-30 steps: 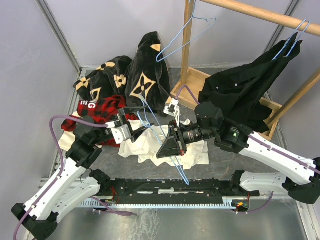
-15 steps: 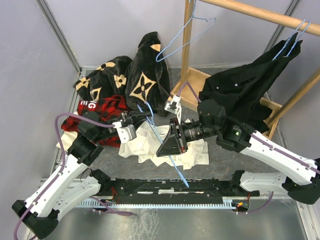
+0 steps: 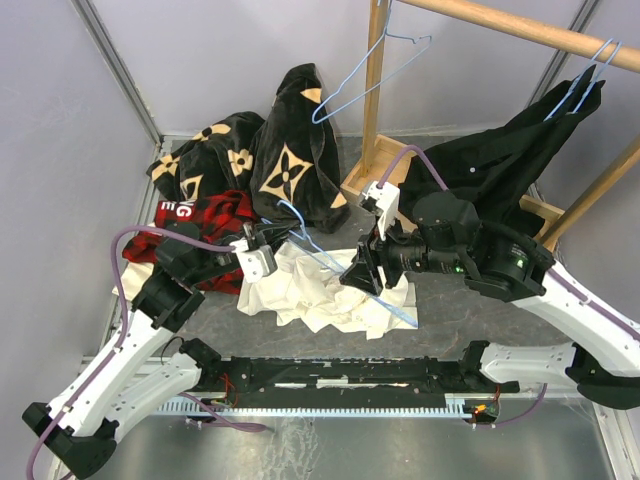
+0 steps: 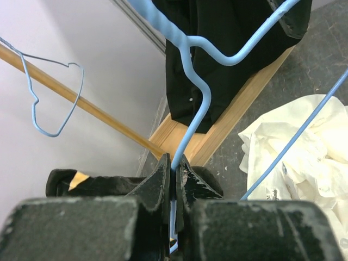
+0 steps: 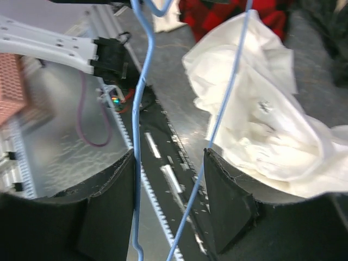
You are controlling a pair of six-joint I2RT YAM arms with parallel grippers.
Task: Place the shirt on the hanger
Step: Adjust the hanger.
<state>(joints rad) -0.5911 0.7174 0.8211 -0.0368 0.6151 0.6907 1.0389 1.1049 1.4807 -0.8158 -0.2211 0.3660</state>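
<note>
Two different grips: your left gripper (image 4: 174, 163) pinches the hanger (image 4: 200, 103) wire, while the jaws of your right gripper (image 5: 169, 156) stand apart around two of its runs. Wrist views cut the hanger off; only the top view shows it slanting far-left to near-right over the crumpled shirt (image 3: 310, 295).

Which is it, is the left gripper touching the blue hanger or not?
Touching. In the left wrist view the left gripper pinches the hanger wire between shut jaws.

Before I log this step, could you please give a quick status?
Left jaws shut on hanger. Right jaws open around its wires. Shirt crumpled on table, not hung. Plaid shirt close beside.
</note>
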